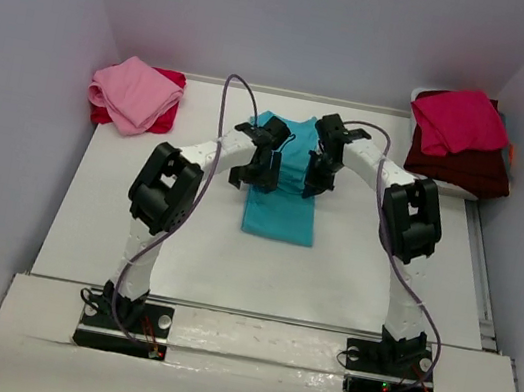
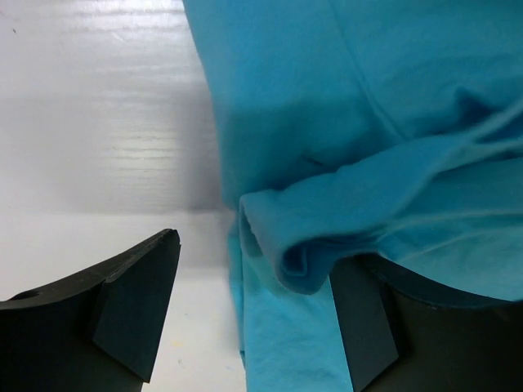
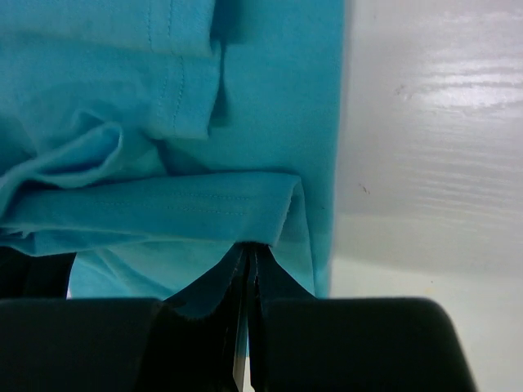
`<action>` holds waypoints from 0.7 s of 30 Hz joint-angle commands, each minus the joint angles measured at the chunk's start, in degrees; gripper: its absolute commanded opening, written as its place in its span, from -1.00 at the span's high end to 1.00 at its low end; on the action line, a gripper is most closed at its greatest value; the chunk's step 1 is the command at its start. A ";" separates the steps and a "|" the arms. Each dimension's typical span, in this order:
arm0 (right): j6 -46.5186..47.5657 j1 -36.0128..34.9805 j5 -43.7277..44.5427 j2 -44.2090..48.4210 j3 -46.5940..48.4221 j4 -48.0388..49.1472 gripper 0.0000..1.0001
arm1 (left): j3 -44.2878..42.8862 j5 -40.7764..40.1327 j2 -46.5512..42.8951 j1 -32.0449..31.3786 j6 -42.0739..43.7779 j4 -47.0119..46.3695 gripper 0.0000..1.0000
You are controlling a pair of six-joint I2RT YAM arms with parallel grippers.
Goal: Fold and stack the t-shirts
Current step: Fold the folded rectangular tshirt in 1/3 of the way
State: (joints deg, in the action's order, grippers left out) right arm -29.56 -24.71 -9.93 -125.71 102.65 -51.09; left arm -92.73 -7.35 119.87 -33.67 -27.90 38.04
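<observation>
Turquoise t-shirt (image 1: 280,214): narrow folded strip lying in the middle of the surface (image 1: 133,234).
Right end effector (image 3: 247,251): clenched on the shirt's right folded edge.
Left end effector (image 2: 260,253): released, jaws straddling the shirt's left edge.
Risk: the grip is one-sided, so lifting now would probably skew the fold and drag the shirt sideways.
</observation>
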 commanded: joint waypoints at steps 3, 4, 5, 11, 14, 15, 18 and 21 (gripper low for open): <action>1.26 0.45 -0.35 -1.73 5.10 -0.85 0.86 | -6.50 -2.66 0.71 -0.26 1.36 3.35 -0.66; 1.35 0.45 -0.18 -2.08 5.45 -0.85 0.86 | -6.94 -2.75 0.71 -0.26 1.53 3.44 -0.66; 1.44 0.45 0.00 -2.26 6.24 -1.03 0.86 | -7.11 -2.93 0.71 -0.26 1.62 3.53 -0.67; 1.88 0.45 0.35 -4.28 9.93 -2.78 0.86 | -9.13 -3.37 2.38 0.27 1.97 3.88 -0.67; 2.31 0.45 1.06 -5.16 11.78 -3.22 0.86 | -10.54 -3.72 3.26 0.80 1.97 4.06 -0.67; 2.49 0.45 1.23 -5.51 12.48 -3.40 0.86 | -10.89 -3.81 3.61 1.32 2.06 4.06 -0.67; 2.93 0.45 1.76 -7.61 16.08 -4.54 0.86 | -12.91 -4.51 5.37 1.85 1.97 4.76 -0.67; 3.28 1.06 2.20 -9.72 19.07 -5.16 0.86 | -14.84 -6.70 6.77 2.47 1.80 5.46 -0.67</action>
State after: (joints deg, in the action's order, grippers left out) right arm -27.75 -24.71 -9.08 -133.25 116.66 -54.24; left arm -103.63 -10.09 125.84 -32.21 -26.59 41.34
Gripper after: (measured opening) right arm 0.070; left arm 0.830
